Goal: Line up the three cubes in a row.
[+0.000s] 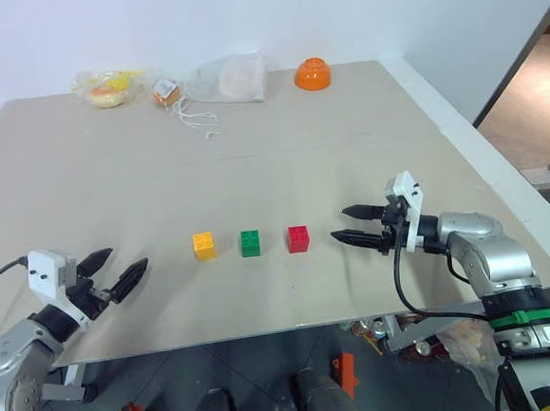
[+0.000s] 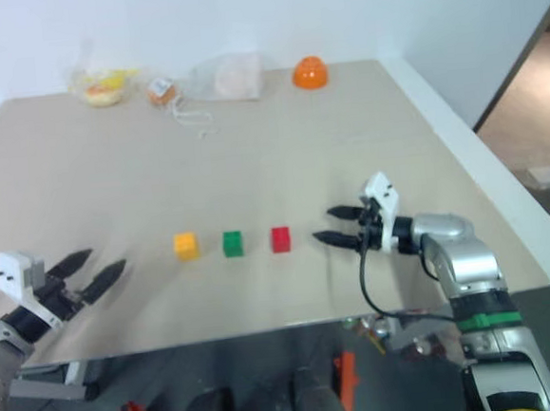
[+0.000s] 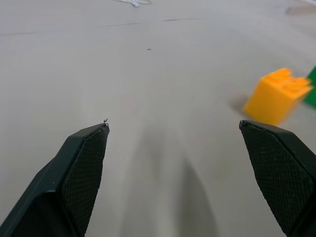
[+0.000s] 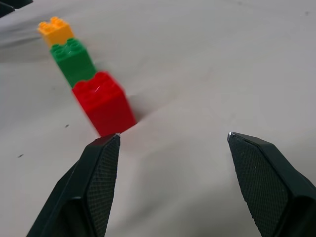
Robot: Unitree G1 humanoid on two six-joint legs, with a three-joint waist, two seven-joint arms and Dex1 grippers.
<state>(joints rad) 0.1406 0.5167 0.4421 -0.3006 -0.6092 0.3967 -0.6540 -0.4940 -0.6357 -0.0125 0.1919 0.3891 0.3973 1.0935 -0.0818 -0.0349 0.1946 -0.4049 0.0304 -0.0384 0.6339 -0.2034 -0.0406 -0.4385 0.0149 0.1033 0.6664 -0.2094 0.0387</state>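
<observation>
Three studded cubes stand in a straight row near the table's front: the yellow-orange cube (image 1: 204, 245), the green cube (image 1: 249, 243) and the red cube (image 1: 299, 239), with small gaps between them. My right gripper (image 1: 351, 225) is open and empty, just right of the red cube (image 4: 104, 102) and apart from it. At the front left edge my left gripper (image 1: 113, 271) is open and empty, well left of the yellow-orange cube (image 3: 276, 96). Its fingers (image 3: 81, 170) hover above bare tabletop.
Along the far edge of the beige table (image 1: 280, 148) lie an orange bowl (image 1: 311, 74), a clear bag (image 1: 234, 78), a small orange-and-white item with white string (image 1: 167, 92), and a bag with yellow contents (image 1: 107, 88). The table drops off close in front of the cubes.
</observation>
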